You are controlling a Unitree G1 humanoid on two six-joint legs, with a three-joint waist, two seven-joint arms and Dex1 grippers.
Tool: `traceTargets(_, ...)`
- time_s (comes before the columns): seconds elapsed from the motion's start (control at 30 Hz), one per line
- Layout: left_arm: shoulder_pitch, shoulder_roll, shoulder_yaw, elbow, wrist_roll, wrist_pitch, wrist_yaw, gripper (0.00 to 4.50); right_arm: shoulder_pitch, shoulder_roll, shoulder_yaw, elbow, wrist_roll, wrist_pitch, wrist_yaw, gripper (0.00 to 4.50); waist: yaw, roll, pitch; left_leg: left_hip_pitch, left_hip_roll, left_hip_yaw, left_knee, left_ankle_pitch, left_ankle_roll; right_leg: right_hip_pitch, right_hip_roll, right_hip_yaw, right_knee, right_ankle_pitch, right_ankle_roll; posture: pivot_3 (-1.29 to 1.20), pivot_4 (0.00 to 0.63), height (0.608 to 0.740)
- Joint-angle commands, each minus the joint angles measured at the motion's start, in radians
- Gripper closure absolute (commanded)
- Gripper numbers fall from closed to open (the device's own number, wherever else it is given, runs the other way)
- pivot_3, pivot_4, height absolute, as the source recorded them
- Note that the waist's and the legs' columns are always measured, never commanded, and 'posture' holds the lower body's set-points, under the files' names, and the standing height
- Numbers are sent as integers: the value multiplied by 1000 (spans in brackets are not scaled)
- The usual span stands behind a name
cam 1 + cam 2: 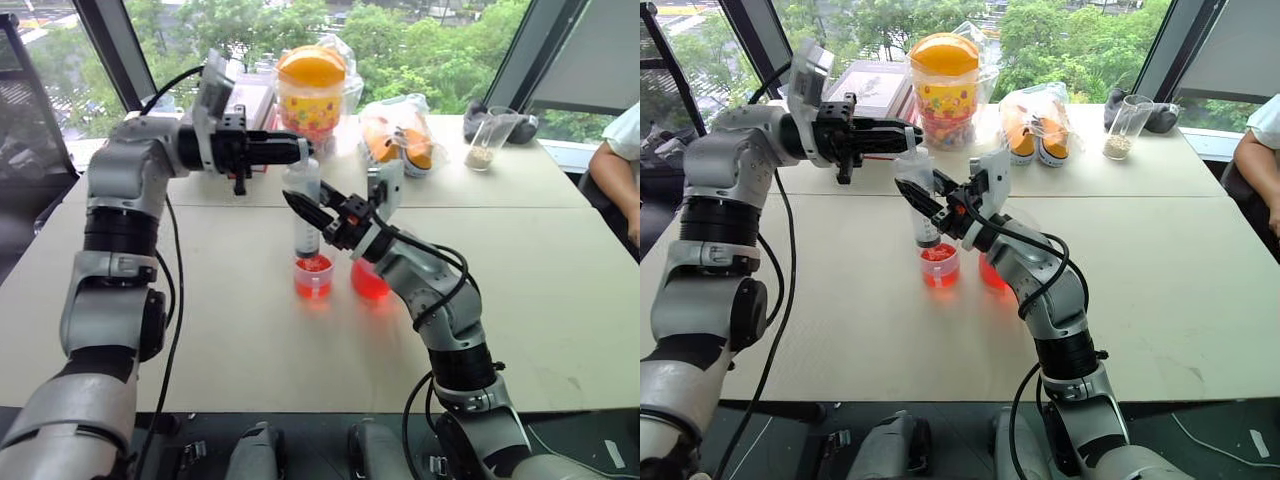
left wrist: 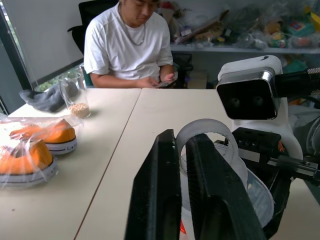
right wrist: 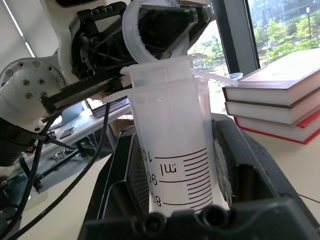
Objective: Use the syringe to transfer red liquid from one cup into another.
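The syringe (image 1: 305, 205) is held upright over the smaller clear cup (image 1: 313, 277), its barrel clamped between the closed fingers of the right gripper (image 1: 303, 207). The tip is pointed down into that cup, where red liquid (image 1: 314, 266) is seen. The plunger's ring top is straddled by the left gripper (image 1: 297, 150), reaching in level from the side; its fingers appear slightly parted around the ring, though a firm grip cannot be told. The wider measuring cup (image 1: 369, 280), tinted red, is seen just beside the smaller one, partly hidden behind the right wrist.
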Motion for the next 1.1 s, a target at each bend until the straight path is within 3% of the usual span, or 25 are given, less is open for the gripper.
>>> traceTargets(0.03,6,52,5,-8,-4,34,-17,2168,-43,5,-44,-80,24,-58,-2,3115,0,0,0,0,0,0,0,0,0,0,0,0,0,0,0,0,150,740)
traceTargets(0.1,19,80,19,-18,-7,34,-10,1420,-35,3,-45,-76,21,-59,3,3115,-1,0,0,0,0,0,0,0,0,0,0,0,0,0,0,0,150,740)
traceTargets(0.17,37,96,28,-32,-8,19,-3,216,-27,-1,-45,-73,21,-61,5,3115,0,0,0,0,0,0,0,0,0,0,0,0,0,0,0,0,150,740)
traceTargets(0.2,49,105,29,-40,-11,22,-3,13,-24,-2,-45,-71,20,-62,7,3115,1,0,0,0,0,0,0,0,0,0,0,0,0,0,0,0,150,740)
traceTargets(0.33,131,138,30,-127,-38,55,-17,13,-27,-6,-58,-81,35,-41,-5,3115,1,0,0,0,0,0,0,0,0,0,0,0,0,0,0,0,150,740)
traceTargets(0.5,217,128,23,-232,-63,74,14,13,-126,-34,-223,-122,211,126,-145,3115,6,0,0,0,0,0,0,0,0,0,-1,0,0,0,0,0,150,740)
traceTargets(0.7,279,95,9,-317,-80,82,54,13,-342,-328,-481,22,412,578,-360,3115,9,0,0,-1,0,1,0,0,0,1,-3,0,-1,0,-1,0,150,740)
traceTargets(0.77,296,83,9,-338,-92,89,67,13,-426,-470,-518,149,400,782,-406,3115,8,0,0,-1,0,1,0,0,0,0,-3,0,-1,0,-1,0,150,740)
traceTargets(0.9,330,64,3,-373,-96,79,83,13,-480,-663,-412,372,333,1124,-365,3115,4,0,0,-1,0,1,-3,0,1,-2,-2,1,-2,-2,-4,0,150,740)
traceTargets(1.1,373,43,-1,-430,-113,87,113,13,-340,-720,-261,485,242,1079,-213,3115,-12,1,0,-1,0,2,-4,-1,2,-2,-1,2,-3,0,-1,0,150,740)
